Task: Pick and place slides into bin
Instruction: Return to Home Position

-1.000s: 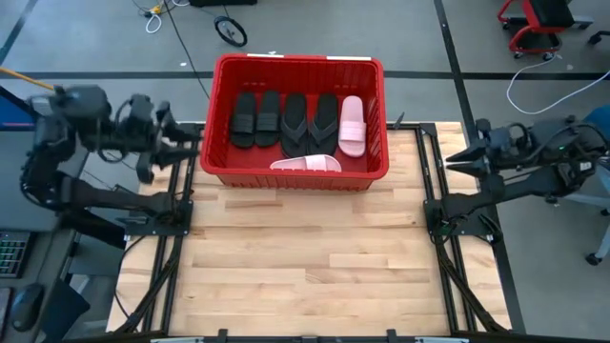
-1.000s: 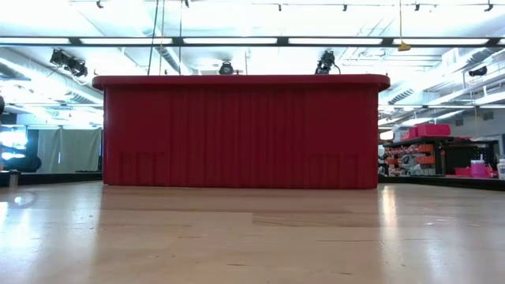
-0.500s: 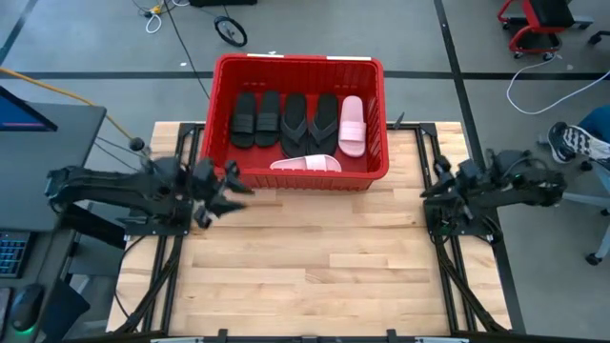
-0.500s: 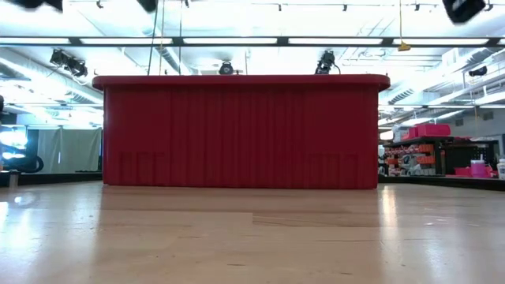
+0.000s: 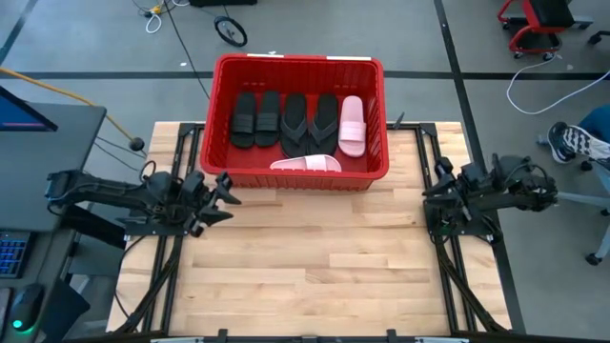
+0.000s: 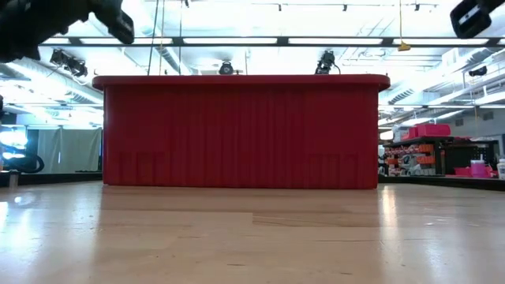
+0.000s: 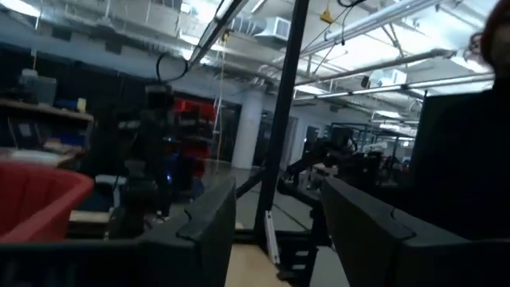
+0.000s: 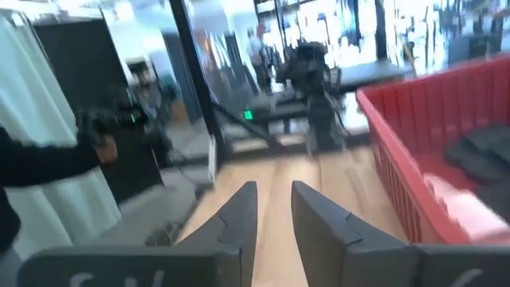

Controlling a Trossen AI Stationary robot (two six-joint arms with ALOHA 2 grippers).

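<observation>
The red bin (image 5: 297, 67) stands at the table's far middle; it also shows in the low view (image 6: 241, 130). In it lie two black wide-strap slides (image 5: 254, 119), two black flip-flops (image 5: 309, 124) and a pink slide (image 5: 352, 124), side by side. A second pink slide (image 5: 305, 164) lies crosswise against the bin's near wall. My left gripper (image 5: 225, 195) is open and empty by the bin's near left corner. My right gripper (image 5: 431, 186) is open with a narrow gap (image 8: 275, 187) and empty at the table's right edge.
The bare wooden tabletop (image 5: 315, 257) spreads in front of the bin. Black frame rails (image 5: 176, 238) run along the table's left and right edges. A person's sneakered foot (image 5: 572, 143) shows on the floor to the right. A dark desk (image 5: 48, 133) stands at the left.
My left arm has swung from beyond the table's left edge down toward the near side, coming to the bin's near left corner, then drawn back a little leftward. My right arm has folded in and come toward the near side along the right edge. The slides have stayed put.
</observation>
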